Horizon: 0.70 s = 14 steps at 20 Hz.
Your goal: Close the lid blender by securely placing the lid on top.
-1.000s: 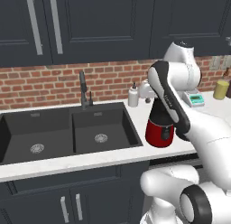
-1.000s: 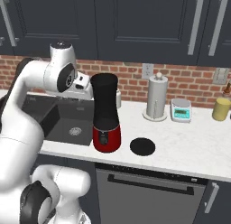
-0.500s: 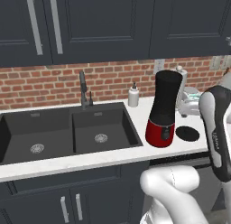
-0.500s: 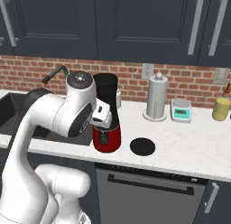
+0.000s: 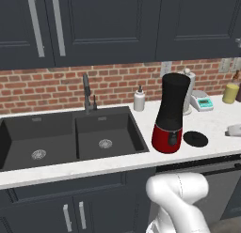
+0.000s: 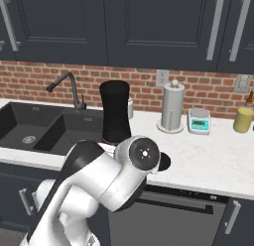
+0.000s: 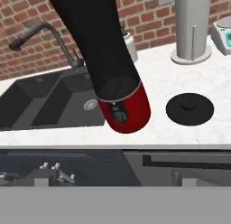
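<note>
Flat round black lid with a small central knob point(image 5: 195, 139) lying on the white marbled worktop point(image 5: 216, 126), at about 3 o'clock of the blender, just beside its base and not touching it. Tall black tapered jar on a rounded red base, the blender point(image 5: 170, 112), standing upright with its mouth uncovered, so the task is not yet begun in earnest. In the hand view, looking from low in front of the worktop edge, with lid at 3 o'clock and blender at 12. Cannot tell whether the fingers are spread or closed.

Likely trouble: lid lies thin and flat, offering little but the knob to pinch, so an off-centre grip could slip or tip it. Blender stands close, so a wide swing of the white arm point(image 6: 114, 180) towards the lid could knock the tall jar over. Set down tilted, the lid would probably not seat on the mouth.

Against half a second ago: arm gone but for its gripper from the 3 o'clock edge of the left base view and now folded low in front; lid and blender unmoved.
</note>
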Motion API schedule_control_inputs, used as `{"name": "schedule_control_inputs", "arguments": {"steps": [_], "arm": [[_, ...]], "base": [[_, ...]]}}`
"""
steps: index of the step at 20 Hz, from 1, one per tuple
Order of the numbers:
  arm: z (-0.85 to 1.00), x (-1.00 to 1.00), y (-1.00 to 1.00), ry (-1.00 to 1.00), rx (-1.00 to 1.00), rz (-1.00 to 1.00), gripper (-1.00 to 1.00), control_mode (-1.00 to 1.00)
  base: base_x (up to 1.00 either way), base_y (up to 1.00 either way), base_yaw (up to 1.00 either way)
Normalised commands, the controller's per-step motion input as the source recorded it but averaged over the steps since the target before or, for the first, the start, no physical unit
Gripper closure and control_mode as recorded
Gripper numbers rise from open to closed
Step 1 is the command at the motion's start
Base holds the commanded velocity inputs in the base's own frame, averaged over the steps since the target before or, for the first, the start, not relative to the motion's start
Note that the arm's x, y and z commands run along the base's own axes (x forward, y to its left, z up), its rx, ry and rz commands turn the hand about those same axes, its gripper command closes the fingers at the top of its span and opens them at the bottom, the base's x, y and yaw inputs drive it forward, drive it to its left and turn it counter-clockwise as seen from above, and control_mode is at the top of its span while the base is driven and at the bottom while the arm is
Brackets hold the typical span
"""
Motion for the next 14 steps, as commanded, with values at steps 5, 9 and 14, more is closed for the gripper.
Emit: {"name": "schedule_control_inputs", "arguments": {"steps": [5,9,14], "arm": [[0.0,0.0,-0.9,-0.02,0.0,0.31,-1.0,-1.0],[0.0,0.0,-0.67,-0.06,0.0,0.31,-1.0,-1.0],[0.0,0.16,-0.21,0.0,-0.02,0.22,-1.0,-1.0]], "base": [[0.0,0.0,0.0],[0.0,0.0,0.0],[0.0,0.0,0.0]]}}
